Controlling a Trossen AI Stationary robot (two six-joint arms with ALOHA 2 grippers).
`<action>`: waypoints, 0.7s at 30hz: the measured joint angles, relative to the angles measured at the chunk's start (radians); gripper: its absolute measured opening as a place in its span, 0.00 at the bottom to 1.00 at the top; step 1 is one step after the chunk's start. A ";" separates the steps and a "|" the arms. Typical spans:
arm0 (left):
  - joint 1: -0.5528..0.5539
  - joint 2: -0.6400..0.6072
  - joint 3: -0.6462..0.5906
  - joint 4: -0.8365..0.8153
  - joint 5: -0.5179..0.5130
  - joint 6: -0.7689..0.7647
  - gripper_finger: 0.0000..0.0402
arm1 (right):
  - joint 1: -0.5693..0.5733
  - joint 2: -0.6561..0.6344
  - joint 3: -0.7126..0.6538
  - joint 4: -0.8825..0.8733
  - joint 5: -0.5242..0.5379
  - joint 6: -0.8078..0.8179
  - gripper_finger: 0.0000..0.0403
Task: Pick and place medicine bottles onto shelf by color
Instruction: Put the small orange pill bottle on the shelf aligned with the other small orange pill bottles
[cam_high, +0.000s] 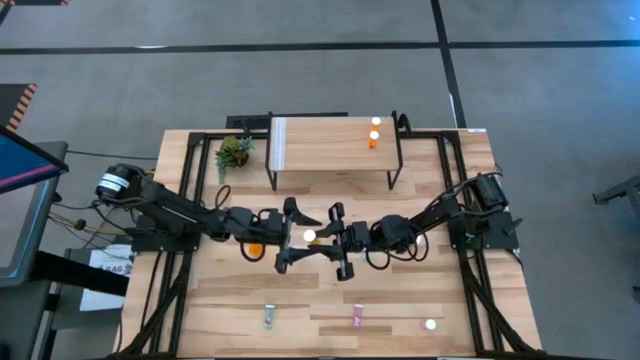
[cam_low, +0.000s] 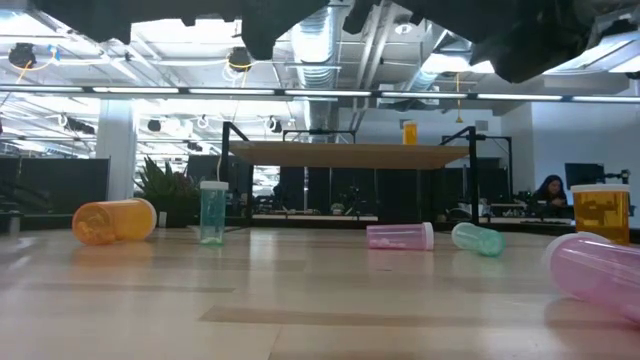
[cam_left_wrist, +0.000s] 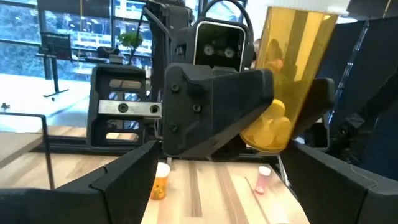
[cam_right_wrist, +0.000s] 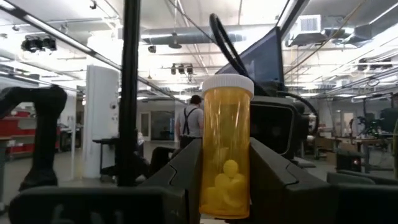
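Wooden tabletop (cam_high: 400, 300) under an open-ceiling office; right hand (cam_high: 318, 238) clenches an upright orange bottle (cam_right_wrist: 227, 149) mid-table, left hand (cam_high: 290, 240) released right beside it.

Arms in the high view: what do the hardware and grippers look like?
Both arms are black, jointed and boxy, with black cables looping along them. The left arm carries a round silver-white part near its base; the right arm mounts on a black block. The left gripper and right gripper have long, flat, angular black fingers.
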 joint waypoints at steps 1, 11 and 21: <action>-0.001 0.002 0.001 -0.001 0.003 0.000 0.81 | 0.001 0.000 0.000 -0.004 0.000 0.000 0.30; 0.000 0.003 0.000 -0.013 0.045 0.005 0.75 | 0.000 -0.001 0.000 -0.077 0.000 0.026 0.30; 0.001 0.003 0.000 -0.013 0.074 0.017 0.52 | -0.007 0.000 0.000 -0.114 0.001 0.077 0.36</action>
